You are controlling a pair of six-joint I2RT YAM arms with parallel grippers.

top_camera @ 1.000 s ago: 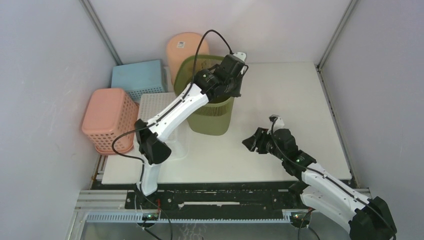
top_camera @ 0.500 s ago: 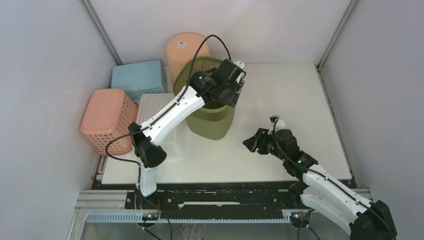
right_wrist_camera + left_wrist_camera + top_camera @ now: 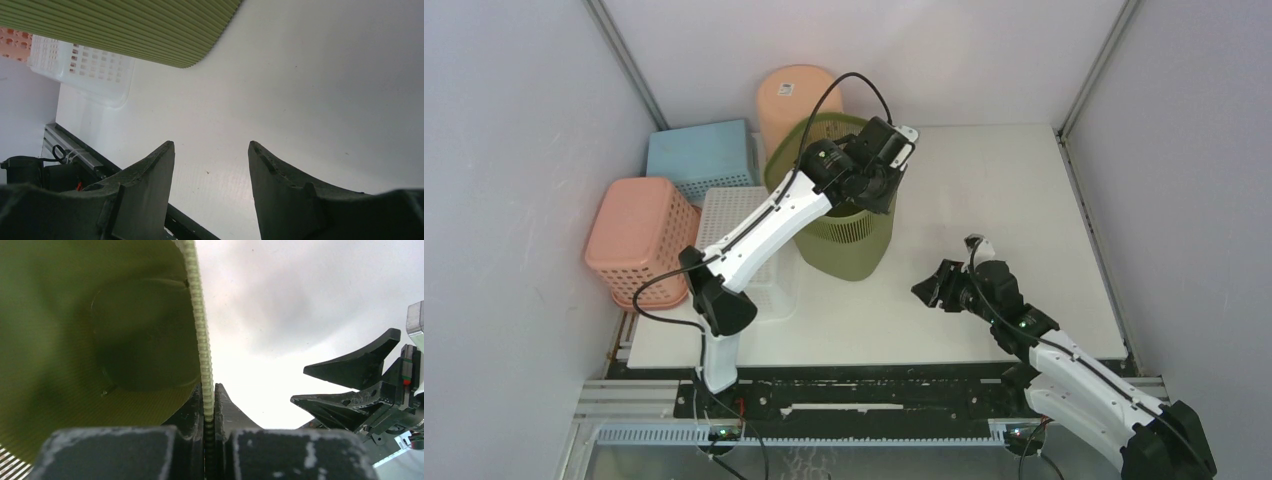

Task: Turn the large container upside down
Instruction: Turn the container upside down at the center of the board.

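rim of the large container (image 3: 75, 340) sits pinched between left gripper (image 3: 209, 392) jaws; right gripper (image 3: 211, 150) gapes wide, empty.

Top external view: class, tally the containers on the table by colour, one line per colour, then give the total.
Olive-green: 1, large bin
Peach-pink: 2, round bucket, mesh basket
Blue: 1, blue basket
White: 1, white basket
Total: 5
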